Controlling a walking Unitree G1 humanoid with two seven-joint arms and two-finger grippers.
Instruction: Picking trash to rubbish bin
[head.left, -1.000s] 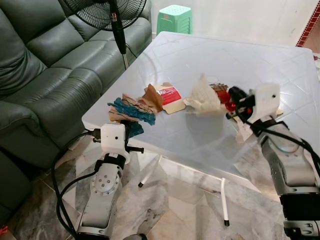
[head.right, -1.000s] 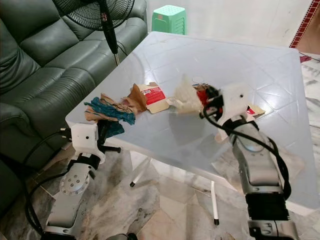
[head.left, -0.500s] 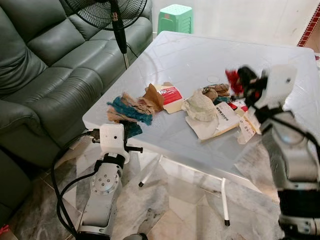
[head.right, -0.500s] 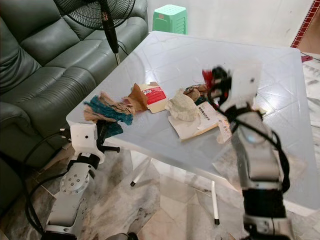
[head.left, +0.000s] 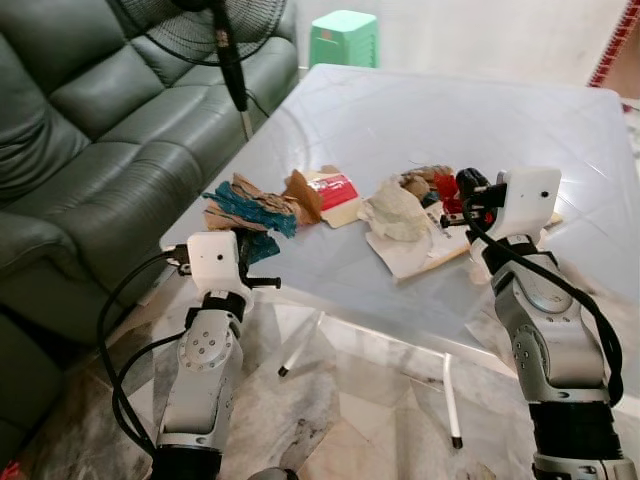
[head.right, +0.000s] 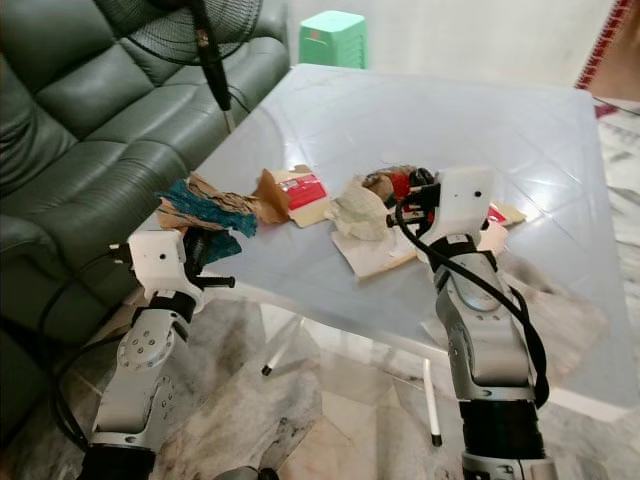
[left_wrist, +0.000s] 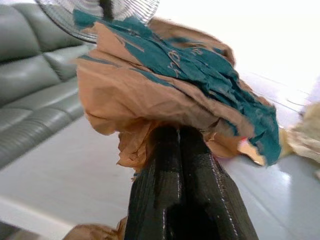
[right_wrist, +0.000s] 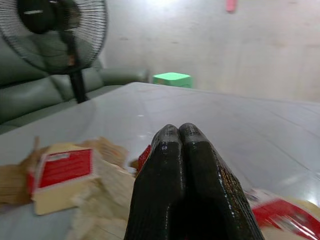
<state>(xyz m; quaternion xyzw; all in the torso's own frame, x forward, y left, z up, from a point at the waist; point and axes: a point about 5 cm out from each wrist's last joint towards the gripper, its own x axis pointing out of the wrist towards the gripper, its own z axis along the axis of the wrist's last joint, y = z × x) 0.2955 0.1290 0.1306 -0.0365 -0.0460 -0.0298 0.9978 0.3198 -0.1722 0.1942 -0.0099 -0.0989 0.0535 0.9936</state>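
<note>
My left gripper (head.left: 244, 238) is at the table's near left corner, shut on a crumpled brown and teal paper (head.left: 245, 200); in the left wrist view the wad (left_wrist: 165, 80) sits right over the closed fingertips (left_wrist: 165, 150). Over the trash pile, my right gripper (head.left: 456, 190) is shut with a small red scrap (head.left: 444, 186) at its tip, seen as a red sliver (right_wrist: 144, 156) beside the fingers. On the table lie a red and cream card box (head.left: 338, 195), a crumpled white paper (head.left: 397, 212) on a flat printed sheet (head.left: 428, 250), and a brown wad (head.left: 420, 182).
The pale table (head.left: 400, 110) stands on thin white legs (head.left: 450, 400) over a marble floor. A dark green sofa (head.left: 90, 130) runs along the left, with a black standing fan (head.left: 228, 60) beside it. A green plastic stool (head.left: 345, 30) is behind the table.
The right gripper lifted the red scrap high, then came back down beside the pile. The white crumpled paper dropped onto the flat sheet. The left gripper kept hold of its paper.
</note>
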